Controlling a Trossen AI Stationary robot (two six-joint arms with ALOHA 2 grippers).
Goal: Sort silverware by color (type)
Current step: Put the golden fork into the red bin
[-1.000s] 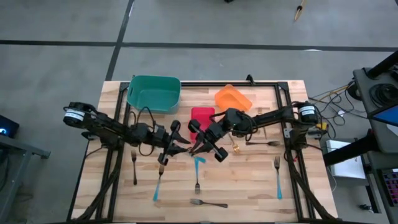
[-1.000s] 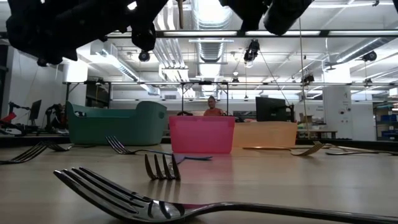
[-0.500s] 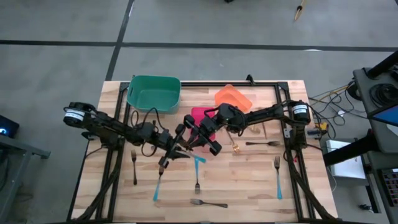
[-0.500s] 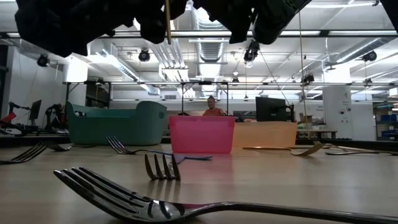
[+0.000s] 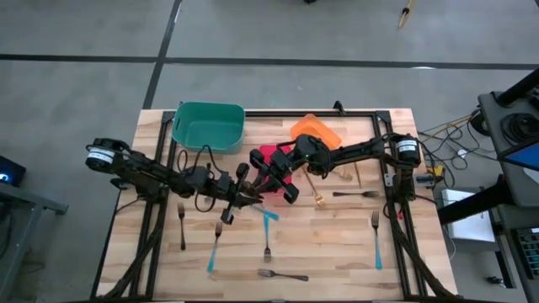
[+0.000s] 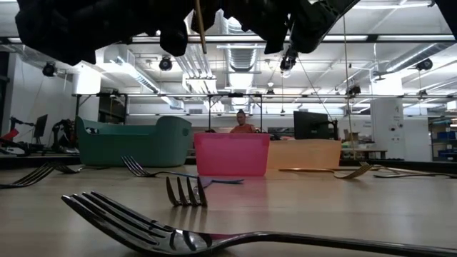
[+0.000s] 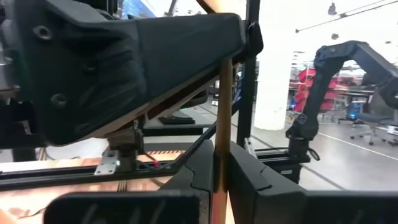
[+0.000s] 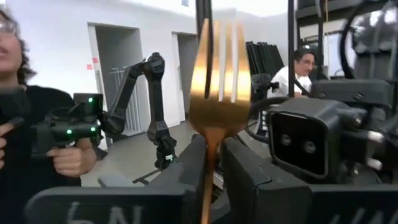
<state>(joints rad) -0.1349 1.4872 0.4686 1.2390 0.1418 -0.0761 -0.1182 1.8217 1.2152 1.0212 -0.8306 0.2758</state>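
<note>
Over the last second your left gripper [image 7: 219, 174] clamped shut on the slim gold fork's handle [image 7: 221, 112] while your right gripper [image 8: 211, 158], meeting it mid-table by the pink plastic bin [image 5: 271, 155], began loosening. That looked like a handover; the upright fork [image 8: 217, 81] stood between both fingertips.

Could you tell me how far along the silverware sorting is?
Little looks done: the teal plastic bin shows empty. In hand: the left tool is shut on a gold metal fork, beside the right tool. Left: several forks on the wooden table, like the blue-handled fork.
</note>
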